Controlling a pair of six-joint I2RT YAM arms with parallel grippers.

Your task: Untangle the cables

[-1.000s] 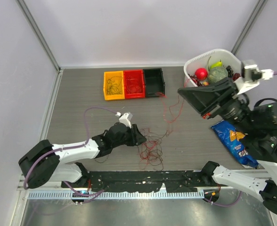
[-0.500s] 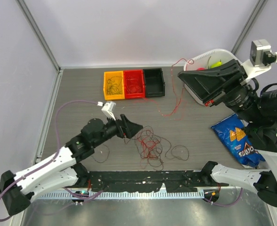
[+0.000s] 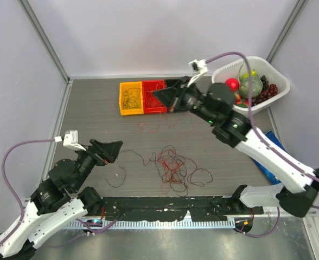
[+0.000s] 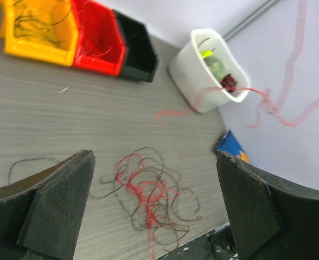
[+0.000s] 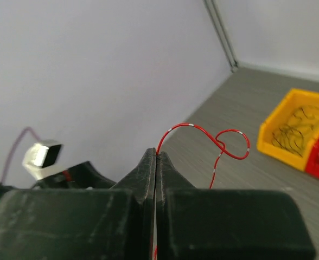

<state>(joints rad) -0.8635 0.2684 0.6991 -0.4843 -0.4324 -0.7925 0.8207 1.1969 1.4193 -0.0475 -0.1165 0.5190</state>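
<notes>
Top external: three bins, one cable tangle; left pincer spread; right pincer pinching one red cable.

A table top of grey wood-grain laminate was seen, with the grain laid across from side to side. It was enclosed on three sides by plain pale lilac-white panels: a back wall, a left wall and a right wall. The panels were joined at the rear corners by two slanting aluminium posts, a left post and a right post. The left edge of the top was bordered by a metal rail. Along the near edge a black plate was fixed, with a white slotted duct just below it and a brushed-metal ledge below that. The scene was lit softly and evenly, and only faint shadows were cast.
</notes>
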